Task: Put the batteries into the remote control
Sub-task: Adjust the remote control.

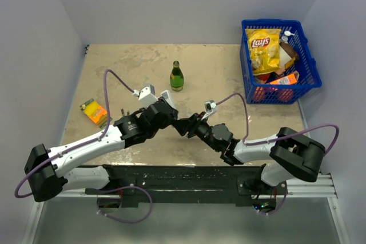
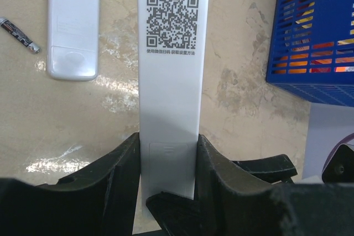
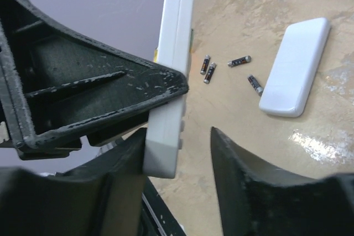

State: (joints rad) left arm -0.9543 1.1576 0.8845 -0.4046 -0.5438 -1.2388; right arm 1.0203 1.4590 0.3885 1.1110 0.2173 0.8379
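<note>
Left hand (image 2: 168, 142) clamping remote control (image 2: 172, 70), right hand (image 3: 177, 134) part-open around its end

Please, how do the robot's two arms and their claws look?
The left arm and right arm have white links and black joints. A purple cable runs along each. The claw fingers are matte black, wedge-shaped, scratched.

Top camera looks down from behind; both wrist cameras, close in, share the remote control (image 2: 168, 81).
</note>
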